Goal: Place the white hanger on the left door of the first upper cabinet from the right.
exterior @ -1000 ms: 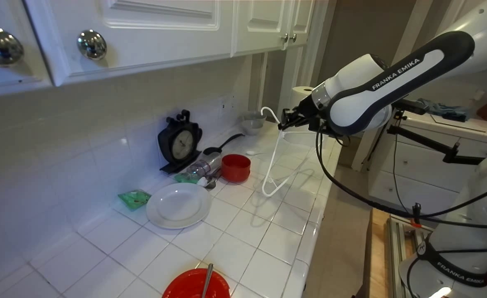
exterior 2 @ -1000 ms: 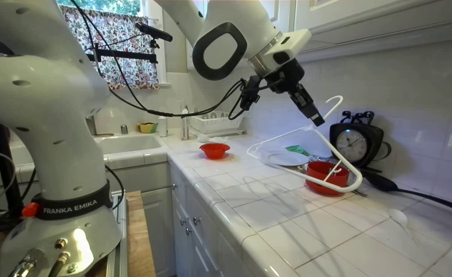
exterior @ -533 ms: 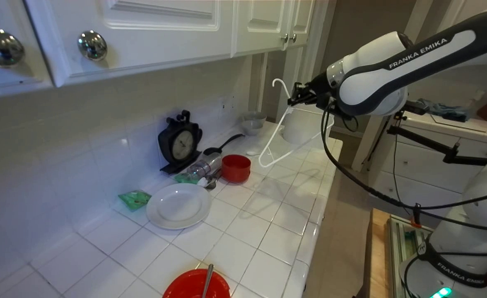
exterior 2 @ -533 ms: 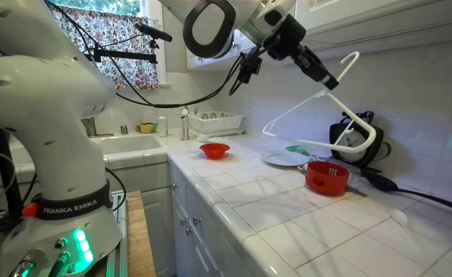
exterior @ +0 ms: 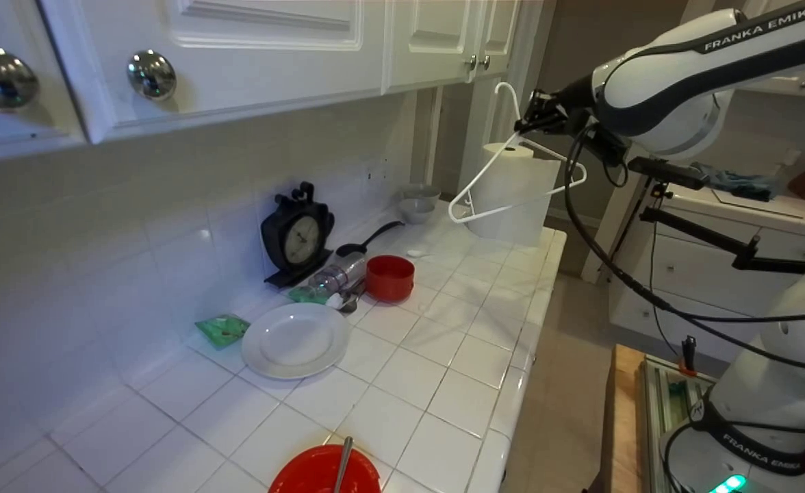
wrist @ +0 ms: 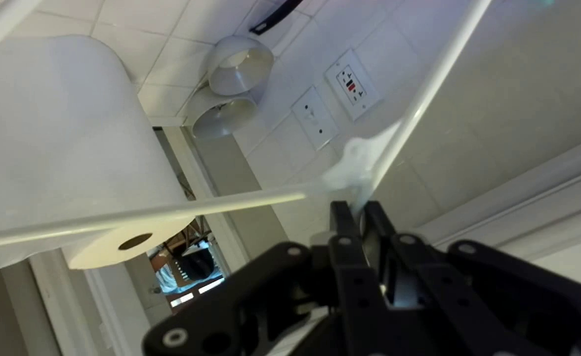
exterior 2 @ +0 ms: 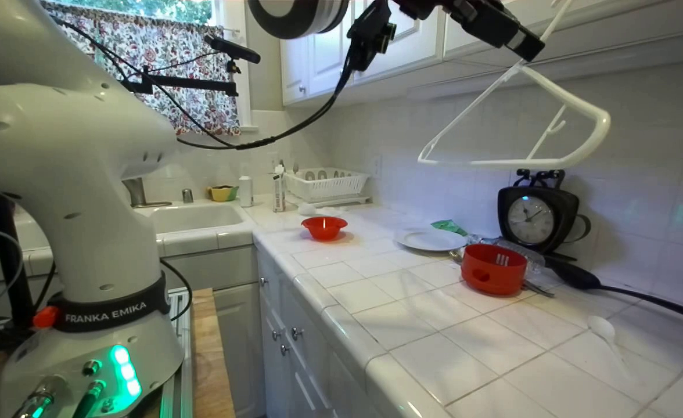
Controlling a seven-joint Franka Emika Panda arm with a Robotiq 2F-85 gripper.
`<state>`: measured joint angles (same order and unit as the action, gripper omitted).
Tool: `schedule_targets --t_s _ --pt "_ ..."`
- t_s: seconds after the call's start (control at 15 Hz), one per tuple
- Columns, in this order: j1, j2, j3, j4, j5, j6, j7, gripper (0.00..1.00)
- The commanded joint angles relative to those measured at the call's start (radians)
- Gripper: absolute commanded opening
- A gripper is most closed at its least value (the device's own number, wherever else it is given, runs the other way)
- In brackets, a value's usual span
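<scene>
At the left in an exterior view, a plate (exterior: 295,341) lies flat on the surface (exterior: 402,383), a red cup (exterior: 389,281) beyond it to the right. Farther off and higher, the left door (exterior: 431,33) of the end cabinet (exterior: 457,41) is closed, its knob (exterior: 471,63) at the lower right corner. The hanger (exterior 2: 507,164) comes next, right of that door and seemingly below it, in the air, well apart from the surface, a paper roll (exterior: 520,179) behind. The step in hand looks like carrying it to the door. The next move calls for going left and higher until the hook (exterior 2: 557,19) catches; whether on the knob or over the top edge, which is out of frame, I cannot tell. The fingers (wrist: 344,222) grasp the hanger's neck, just below the hook, clenched on it. Rightmost, the arm (exterior: 656,82) is stretched high above its base (exterior: 745,445) and slopes down to the left.
</scene>
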<state>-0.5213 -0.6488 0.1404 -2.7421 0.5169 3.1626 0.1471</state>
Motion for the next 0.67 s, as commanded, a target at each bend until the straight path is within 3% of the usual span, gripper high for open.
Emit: schedule_targets --t_s 0.0,0.27,0.33,0.6 --pt "-0.003 -0.088 -0.093 -0.003 0.026 -0.069 -0.102 0.05" --pt "0.055 -0.111 -0.236 -0.001 -0.034 -0.120 -0.251 0.05" --pt "0.014 -0.081 -0.177 0.000 -0.009 -0.079 -0.195 0.10" --pt "0.045 -0.090 -0.226 0.000 -0.014 -0.097 -0.249 0.10"
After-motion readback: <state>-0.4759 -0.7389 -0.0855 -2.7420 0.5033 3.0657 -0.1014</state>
